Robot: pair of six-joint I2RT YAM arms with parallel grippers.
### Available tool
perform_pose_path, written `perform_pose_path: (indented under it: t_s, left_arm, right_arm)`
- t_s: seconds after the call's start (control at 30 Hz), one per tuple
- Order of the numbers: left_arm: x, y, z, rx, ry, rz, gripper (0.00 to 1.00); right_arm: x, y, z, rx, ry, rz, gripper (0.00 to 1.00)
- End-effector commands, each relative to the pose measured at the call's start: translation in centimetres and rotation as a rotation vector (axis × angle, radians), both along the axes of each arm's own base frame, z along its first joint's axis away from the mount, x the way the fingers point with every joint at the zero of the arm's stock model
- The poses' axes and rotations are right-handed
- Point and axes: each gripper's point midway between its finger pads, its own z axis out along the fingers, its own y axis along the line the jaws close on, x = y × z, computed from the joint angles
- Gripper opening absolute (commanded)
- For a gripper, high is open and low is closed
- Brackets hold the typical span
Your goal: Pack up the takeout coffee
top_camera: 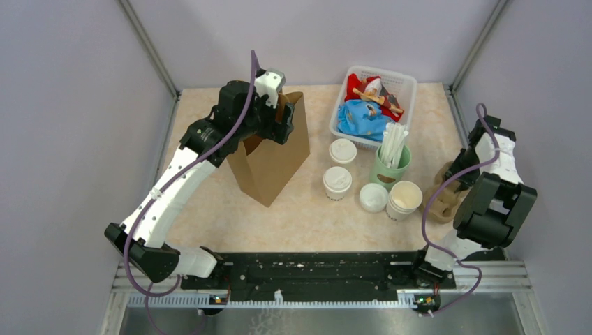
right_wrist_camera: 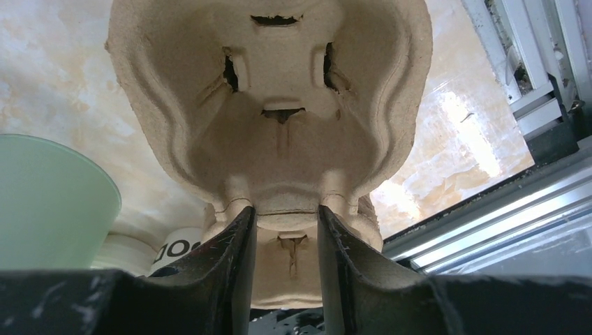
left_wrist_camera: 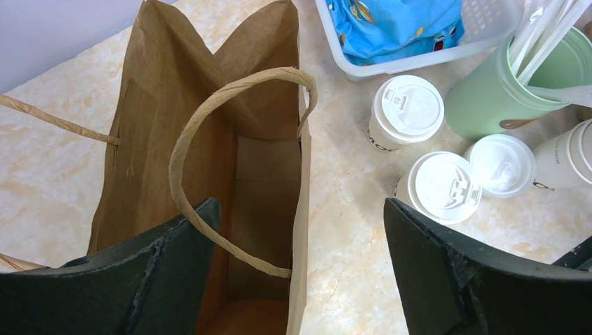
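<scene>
Two lidded white paper cups of takeout coffee stand mid-table, one (top_camera: 343, 152) (left_wrist_camera: 407, 112) behind the other (top_camera: 337, 183) (left_wrist_camera: 441, 187). Black lettering shows on the far one's side. My left gripper (top_camera: 278, 113) (left_wrist_camera: 300, 209) hangs open over the mouth of the upright brown paper bag (top_camera: 269, 160) (left_wrist_camera: 258, 105). One finger is above the bag's inside, the other above the table, and the bag's side wall is between them. At the right, my right gripper (top_camera: 457, 183) (right_wrist_camera: 286, 213) is shut on the middle ridge of a pulp cup carrier (top_camera: 440, 202) (right_wrist_camera: 279, 105).
A loose white lid (top_camera: 373, 197) (left_wrist_camera: 501, 164) and a stack of lidless white cups (top_camera: 404, 199) (left_wrist_camera: 569, 157) sit right of the coffees. A green cup of straws (top_camera: 391, 167) (left_wrist_camera: 496, 105) (right_wrist_camera: 49, 202) stands behind them. A white basket (top_camera: 408, 84) of packets is at the back.
</scene>
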Motion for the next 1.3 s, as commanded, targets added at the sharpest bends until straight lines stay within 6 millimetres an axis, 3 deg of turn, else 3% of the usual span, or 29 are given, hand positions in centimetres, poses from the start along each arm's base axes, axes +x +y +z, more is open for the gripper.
perform_pose_path:
  t_s: [0.0, 0.27, 0.43, 0.67, 0.83, 1.0, 1.27]
  left_arm:
    - [0.1, -0.4, 0.9, -0.013, -0.036, -0.018, 0.93]
    - [0.1, -0.4, 0.8, -0.012, -0.035, -0.019, 0.93]
    - [0.1, -0.4, 0.8, -0.011, -0.036, -0.017, 0.93]
    - [0.2, -0.7, 1.1, -0.019, -0.040, -0.025, 0.93]
    - [0.0, -0.8, 1.2, -0.021, -0.043, -0.032, 0.93]
    - [0.0, -0.9, 1.2, -0.019, -0.039, -0.033, 0.93]
    - [0.0, -0.9, 1.0, -0.015, -0.034, -0.032, 0.93]
  right_arm:
    - [0.9, -0.3, 2.4, -0.034, -0.037, -0.003, 0.28]
    - [0.9, -0.4, 3.8, -0.052, -0.043, -0.004, 0.22]
    - [0.9, -1.1, 5.3, -0.095, -0.059, -0.001, 0.12]
    - [1.0, -0.9, 7.1, -0.107, -0.124, -0.003, 0.13]
    - [1.5, 0.0, 5.1, -0.048, -0.123, 0.028, 0.40]
    - [1.0, 0.2, 2.8, -0.024, -0.068, 0.045, 0.50]
    - [0.5, 0.3, 1.1, -0.008, -0.026, 0.050, 0.55]
